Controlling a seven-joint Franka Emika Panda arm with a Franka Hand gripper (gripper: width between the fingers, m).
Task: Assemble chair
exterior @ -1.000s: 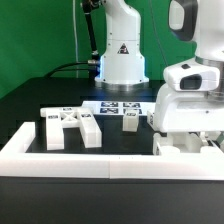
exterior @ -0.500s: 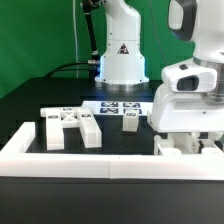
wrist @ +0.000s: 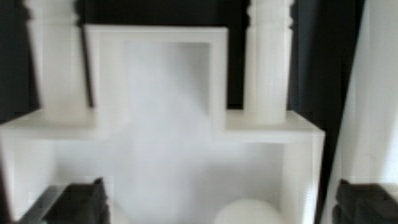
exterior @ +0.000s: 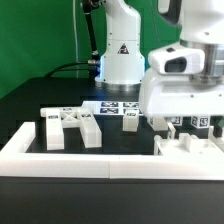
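Wrist view shows the gripper [wrist: 222, 208] with its dark fingers [wrist: 80, 200] spread wide over a white chair part [wrist: 178, 140], a slab with two posts. In the exterior view this part lies behind the white rail [exterior: 90, 160], at the exterior view's right. The X-braced frame [exterior: 68, 126] lies well apart, at the exterior view's left.

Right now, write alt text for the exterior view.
A white robot gripper hangs over white blocky plastic chair parts at the exterior view's right, behind a long low white rail. A white X-braced frame lies on the black table at its left.
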